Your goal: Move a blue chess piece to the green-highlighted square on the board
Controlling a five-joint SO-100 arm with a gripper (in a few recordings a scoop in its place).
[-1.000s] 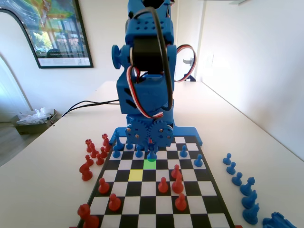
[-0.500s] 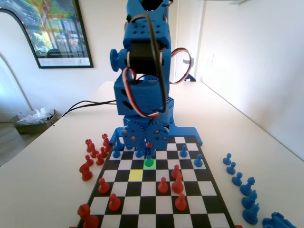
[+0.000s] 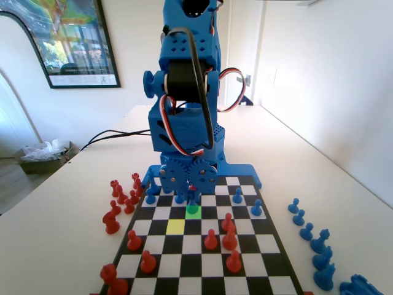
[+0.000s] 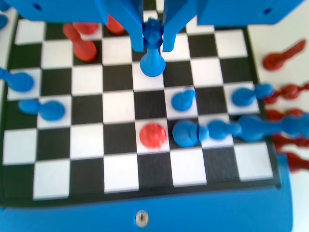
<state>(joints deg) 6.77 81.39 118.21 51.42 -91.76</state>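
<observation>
A small blue chess piece stands upright on the green-highlighted square, in the third row from the board's far end in the fixed view. My gripper hangs straight down over it from the blue arm. In the wrist view the two jaws of the gripper press on either side of the head of the blue chess piece, whose base rests on the board. The gripper is shut on the piece.
A yellow-lit square lies diagonally nearer and to the left of the green one. Red pieces stand on the near half of the board, other blue pawns at the far rows. Loose red pieces lie off-board left, blue ones right.
The gripper carried the blue piece from the row behind forward and down onto the green square. Over the last half second it has barely moved.
</observation>
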